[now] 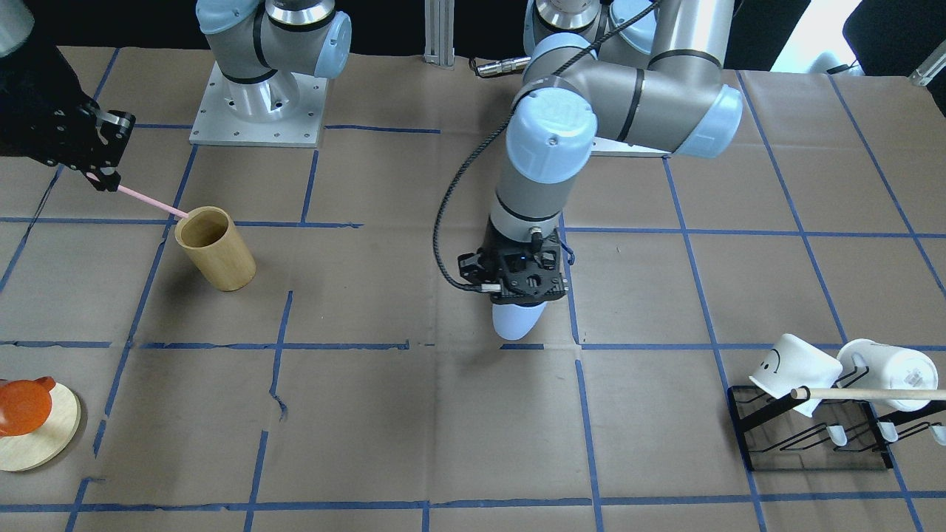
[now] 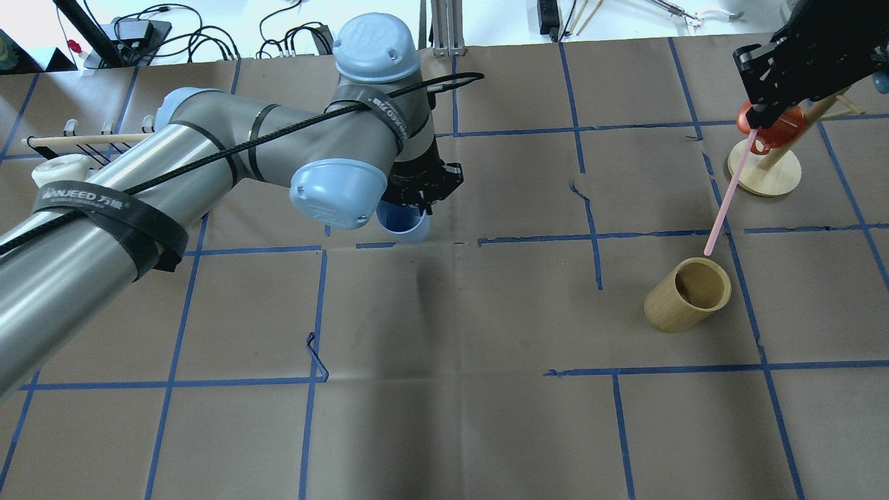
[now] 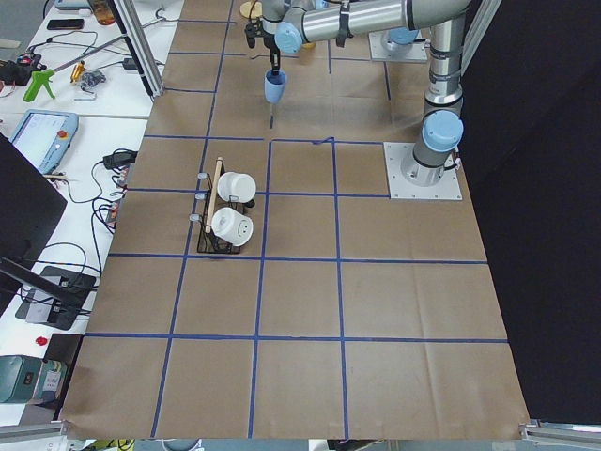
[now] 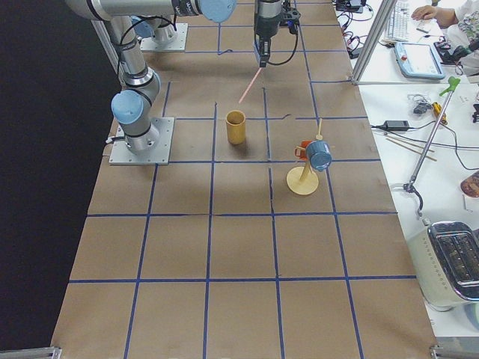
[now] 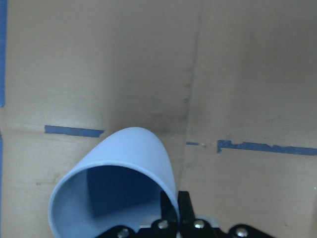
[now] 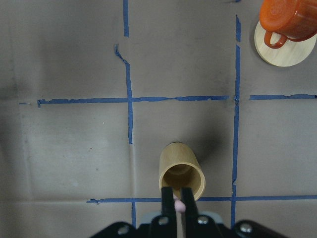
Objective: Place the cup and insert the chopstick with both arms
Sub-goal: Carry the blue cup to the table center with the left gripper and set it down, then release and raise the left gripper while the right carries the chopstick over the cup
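Observation:
My left gripper [image 1: 517, 295] is shut on the rim of the light blue cup [image 1: 516, 319] and holds it above the table's middle; the cup also shows in the overhead view [image 2: 403, 223] and the left wrist view [image 5: 116, 183], mouth toward the camera. My right gripper [image 2: 762, 114] is shut on a thin pink chopstick [image 2: 727, 194], which hangs down with its lower tip just above the rim of the tan wooden cylinder [image 2: 687, 294]. In the right wrist view the chopstick [image 6: 179, 203] sits between the fingers, right over the cylinder's mouth [image 6: 181, 173].
A black rack [image 1: 813, 436] with two white mugs [image 1: 798, 369] and a long wooden dowel [image 1: 872, 394] stands on my left side. A round wooden stand [image 2: 764, 170] with an orange mug [image 6: 290, 20] stands near my right gripper.

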